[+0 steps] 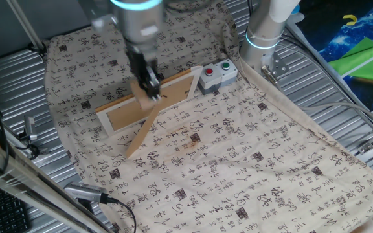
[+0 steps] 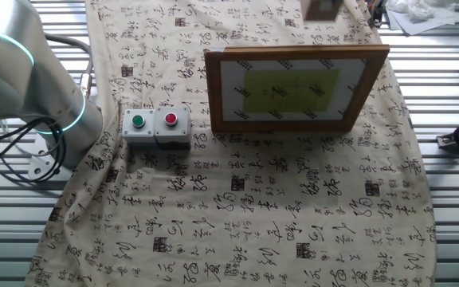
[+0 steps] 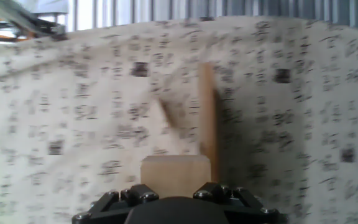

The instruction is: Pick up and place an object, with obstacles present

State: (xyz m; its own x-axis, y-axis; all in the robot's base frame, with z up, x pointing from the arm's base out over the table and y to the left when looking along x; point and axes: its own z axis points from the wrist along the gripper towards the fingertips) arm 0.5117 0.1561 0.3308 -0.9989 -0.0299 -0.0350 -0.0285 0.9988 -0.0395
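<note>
The small tan wooden block point(image 3: 176, 174) sits between my fingers at the bottom of the hand view. My gripper point(image 3: 176, 190) is shut on it. In one fixed view the gripper point(image 1: 151, 85) hangs blurred over the long light-wood picture frame point(image 1: 129, 111), with the block point(image 1: 155, 96) at its tip. The frame's slanted prop leg point(image 1: 141, 134) reaches toward the front and also shows in the hand view point(image 3: 207, 112), above the block. In the other fixed view the frame point(image 2: 293, 89) stands facing the camera, and the blurred block point(image 2: 322, 8) is at the top edge behind it.
A grey box with a red and a green button point(image 1: 217, 75) stands right of the frame; it also shows in the other fixed view point(image 2: 156, 126). The arm's base point(image 1: 264, 33) is behind it. A patterned cloth point(image 1: 238, 162) covers the table. Metal rails and cables lie at the edges.
</note>
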